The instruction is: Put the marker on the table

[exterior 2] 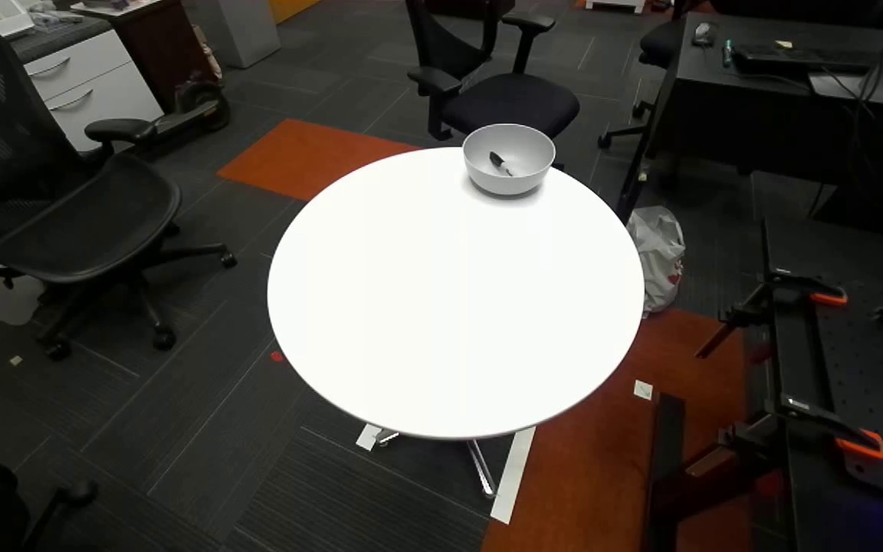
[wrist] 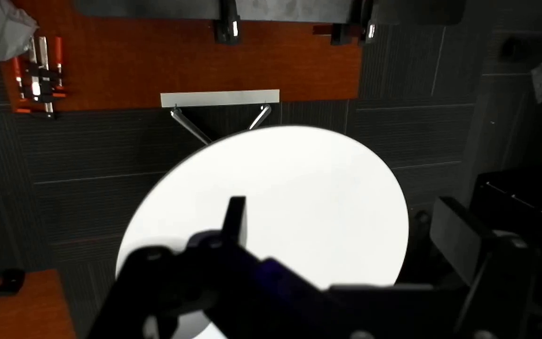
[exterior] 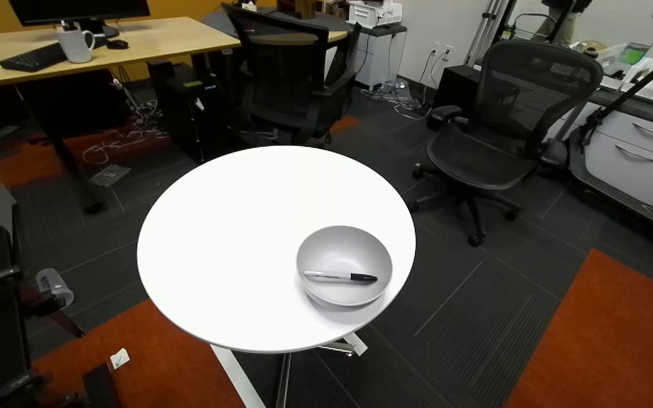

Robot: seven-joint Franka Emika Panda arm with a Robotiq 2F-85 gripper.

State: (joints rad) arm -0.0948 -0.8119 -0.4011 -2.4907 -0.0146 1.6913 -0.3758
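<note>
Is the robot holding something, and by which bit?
Nothing is held: the gripper is open, and the marker lies in the grey bowl.

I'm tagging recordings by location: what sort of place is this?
Most likely an office, perhaps with a lab or workshop side. A computer monitor and a wheeled mesh chair suggest office work; orange-tipped clamps in an exterior view hint at the workshop side.

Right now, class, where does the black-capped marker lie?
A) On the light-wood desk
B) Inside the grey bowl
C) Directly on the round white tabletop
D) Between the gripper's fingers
B, since both exterior views show the black-capped marker inside the grey bowl, which stands on the round white tabletop.
</note>
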